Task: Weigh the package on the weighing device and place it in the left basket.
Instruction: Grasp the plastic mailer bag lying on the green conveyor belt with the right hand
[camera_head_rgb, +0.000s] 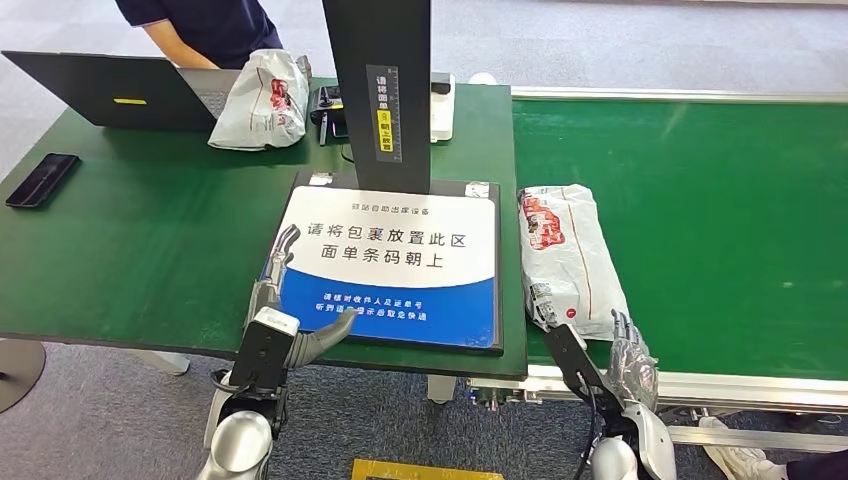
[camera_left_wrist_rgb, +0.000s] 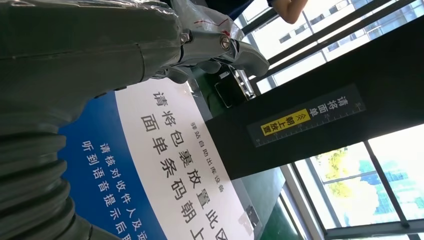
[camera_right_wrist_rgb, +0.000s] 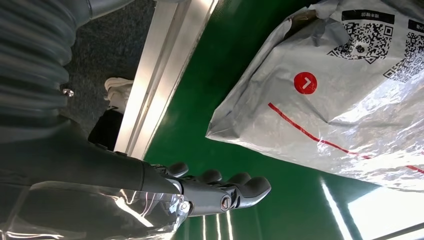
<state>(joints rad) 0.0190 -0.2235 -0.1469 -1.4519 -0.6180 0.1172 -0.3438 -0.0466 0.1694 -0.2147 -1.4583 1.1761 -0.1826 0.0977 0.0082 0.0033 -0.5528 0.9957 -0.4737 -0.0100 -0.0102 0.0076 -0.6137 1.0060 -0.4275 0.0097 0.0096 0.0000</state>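
Green worktop (camera_head_rgb: 150, 260) runs across your view, with a conveyor belt (camera_head_rgb: 720, 200) joining it on the right. Far left you have a phone (camera_head_rgb: 42, 179) and a laptop (camera_head_rgb: 110, 90), a person behind it, and a spare bag (camera_head_rgb: 262, 100) beside them. Your left hand (camera_head_rgb: 285, 290) rests at the near left edge of the weighing device (camera_head_rgb: 400, 250), fingers spread and holding nothing; the wrist view shows them lying over the printed plate. Behind the plate rises the black scanner post (camera_head_rgb: 378, 80).

Right of the device, the package (camera_head_rgb: 565, 255) lies on the belt, just beside the plate and not yet on it. Your right hand (camera_head_rgb: 628, 360) hovers at the package's near end, fingers (camera_right_wrist_rgb: 235, 187) extended and apart, near the bag but not touching it.

So you are at the pickup step, by my reading: nothing has been weighed. Next you'll need to close the right hand on the package's near end, lift it, and carry it leftward onto the plate.
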